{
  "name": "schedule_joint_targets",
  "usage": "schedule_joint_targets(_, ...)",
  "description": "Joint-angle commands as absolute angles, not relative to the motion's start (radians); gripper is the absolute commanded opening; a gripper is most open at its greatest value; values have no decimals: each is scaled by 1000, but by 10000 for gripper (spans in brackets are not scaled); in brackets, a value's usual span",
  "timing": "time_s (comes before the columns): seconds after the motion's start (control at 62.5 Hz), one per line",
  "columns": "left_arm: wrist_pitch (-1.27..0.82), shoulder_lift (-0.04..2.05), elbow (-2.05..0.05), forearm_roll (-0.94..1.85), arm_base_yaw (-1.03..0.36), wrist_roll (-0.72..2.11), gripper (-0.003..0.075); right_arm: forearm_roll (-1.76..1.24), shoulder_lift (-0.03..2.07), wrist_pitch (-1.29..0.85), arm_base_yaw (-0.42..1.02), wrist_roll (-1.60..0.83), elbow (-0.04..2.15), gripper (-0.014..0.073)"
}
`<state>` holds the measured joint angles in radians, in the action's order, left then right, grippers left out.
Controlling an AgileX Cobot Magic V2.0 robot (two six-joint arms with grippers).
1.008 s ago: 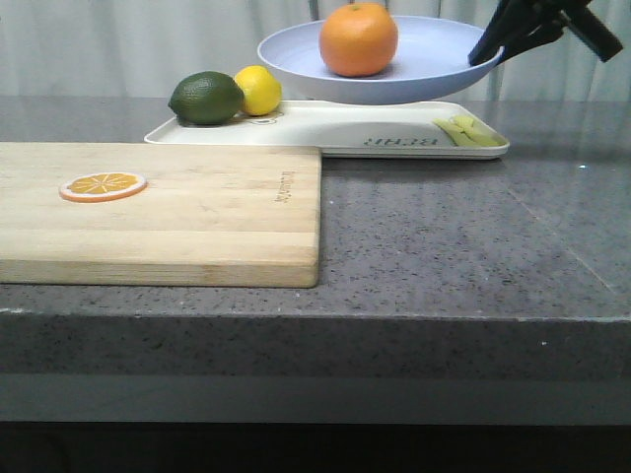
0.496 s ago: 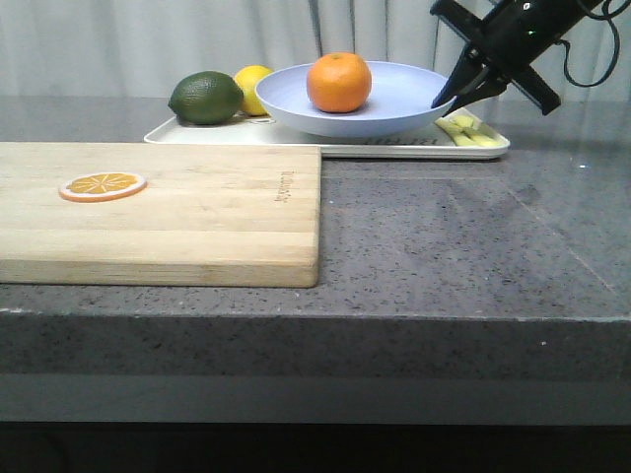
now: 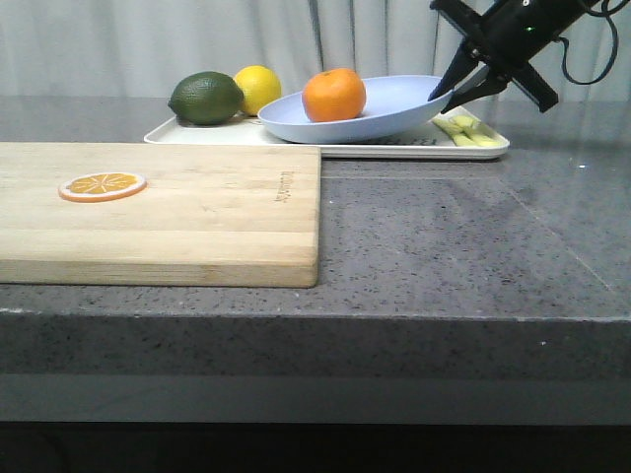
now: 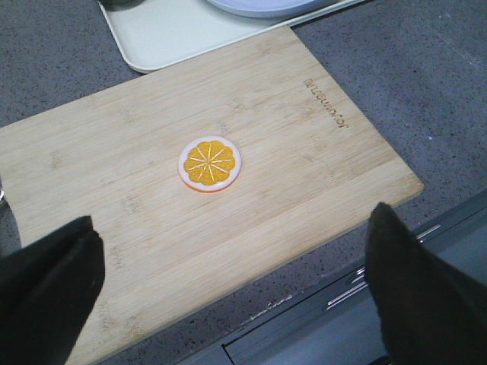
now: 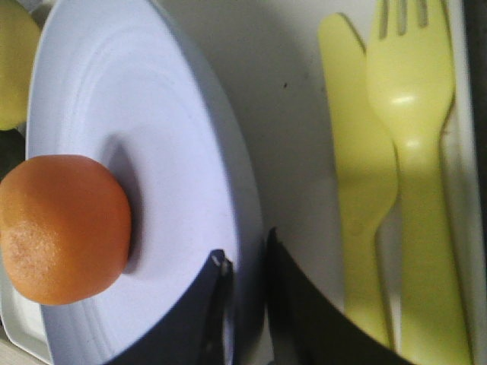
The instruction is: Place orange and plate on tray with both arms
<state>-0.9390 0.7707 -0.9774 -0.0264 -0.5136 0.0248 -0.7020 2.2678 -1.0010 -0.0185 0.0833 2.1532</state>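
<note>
Right gripper [image 3: 455, 91] — reaching in from the upper right, arm angled downward, jaws nearly closed and pinching a thin rim between the two dark fingers [image 5: 214, 304]. A cable loops behind the wrist. Left gripper [image 4: 228, 293] — held high, facing down, jaws spread wide, nothing between them; both fingertips [image 4: 415, 296] show as dark blurred shapes.

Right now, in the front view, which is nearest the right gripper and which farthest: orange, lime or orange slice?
From the right gripper:
1. Orange, on the tilted plate it grips.
2. Lime, at the tray's left end.
3. Orange slice, on the cutting board.
</note>
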Motion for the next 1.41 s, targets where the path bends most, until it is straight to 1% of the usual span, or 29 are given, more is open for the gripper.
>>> schedule_joint_targets(0.0, -880, 772, -1001, -17, -509, 16, 673, -767, 2194, -964, -22, 83, 2188, 214)
schedule_joint_targets(0.096, -880, 772, -1001, -17, -509, 16, 673, -767, 2194, -963, -22, 83, 2188, 262)
schedule_joint_targets(0.256, -880, 772, -1001, -17, -509, 16, 673, -766, 2191, -971, -24, 82, 2188, 389)
schedule_joint_targets(0.32, -880, 772, -1001, -17, -509, 16, 673, -766, 2188, -977, -29, 82, 2188, 414)
schedule_joint_targets(0.512, -875, 772, -1001, -25, -509, 16, 673, -710, 2153, -1007, -56, 78, 2189, 416)
schedule_joint_targets(0.672, -873, 772, -1001, -27, -509, 16, 673, -501, 2073, -1023, -58, 72, 2189, 416)
schedule_joint_targets(0.816, -873, 772, -1001, -34, -509, 16, 673, -382, 1962, -1036, -40, -42, 2189, 416)
schedule_joint_targets(0.992, -873, 772, -1001, -34, -509, 16, 673, -339, 1800, -1114, 2, -158, 2167, 416)
schedule_joint_targets(1.136, -875, 772, -1001, -34, -509, 16, 673, -297, 1638, -1091, 57, -171, 2062, 416)
schedule_joint_targets(1.215, -884, 772, -1001, -34, -509, 16, 673, -264, 1541, -1057, 79, -171, 1942, 416)
schedule_joint_targets(1.391, -909, 772, -1001, -34, -509, 16, 673, -239, 1328, -953, 81, -171, 1653, 416)
